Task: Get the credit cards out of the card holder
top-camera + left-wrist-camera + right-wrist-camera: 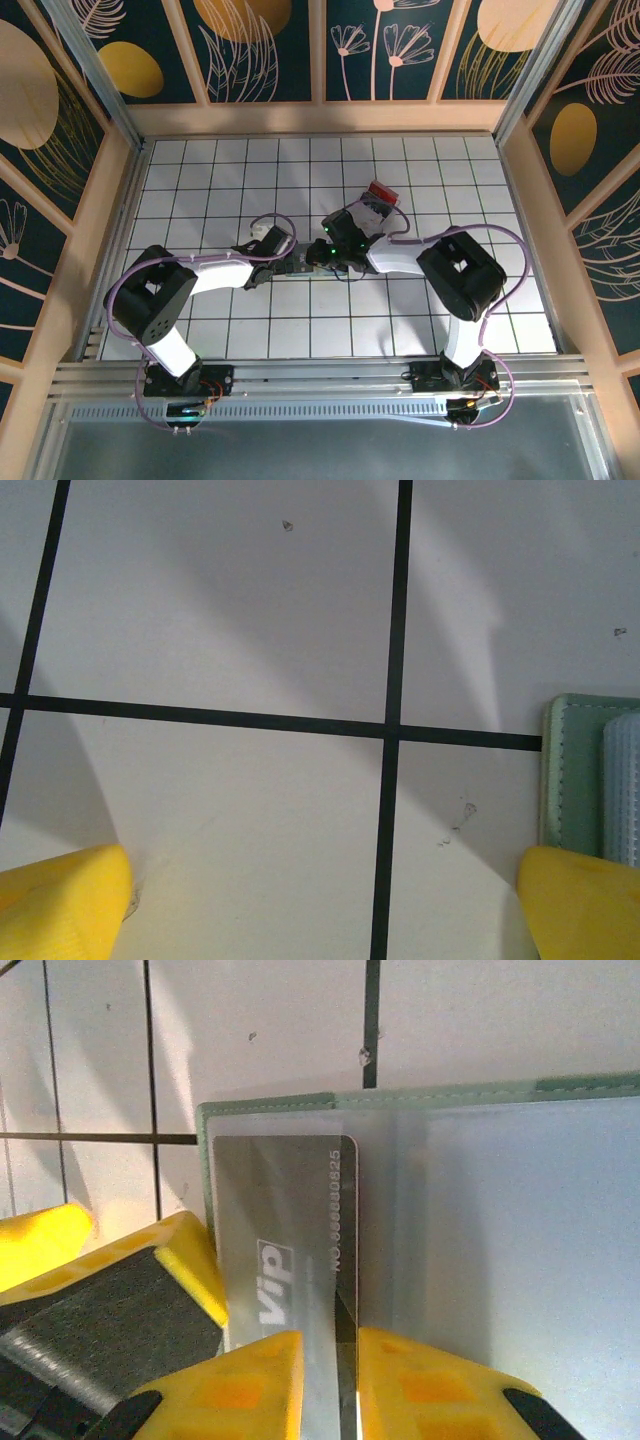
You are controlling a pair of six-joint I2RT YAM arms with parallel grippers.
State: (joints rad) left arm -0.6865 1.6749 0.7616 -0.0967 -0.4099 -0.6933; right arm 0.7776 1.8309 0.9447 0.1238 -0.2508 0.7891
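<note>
Left gripper (320, 900) hangs spread wide and empty, one finger just beside the holder (450, 1093). Right gripper (345, 1380) is closing on the grey card (285, 1210), which lies in the open holder mid-table. I'd pin the holder with that left finger, then draw the card out flat and straight. Beyond sits a red box (383, 192).

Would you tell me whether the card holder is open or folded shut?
Open: the card holder lies spread flat, inner pockets and a grey VIP card facing up.
</note>
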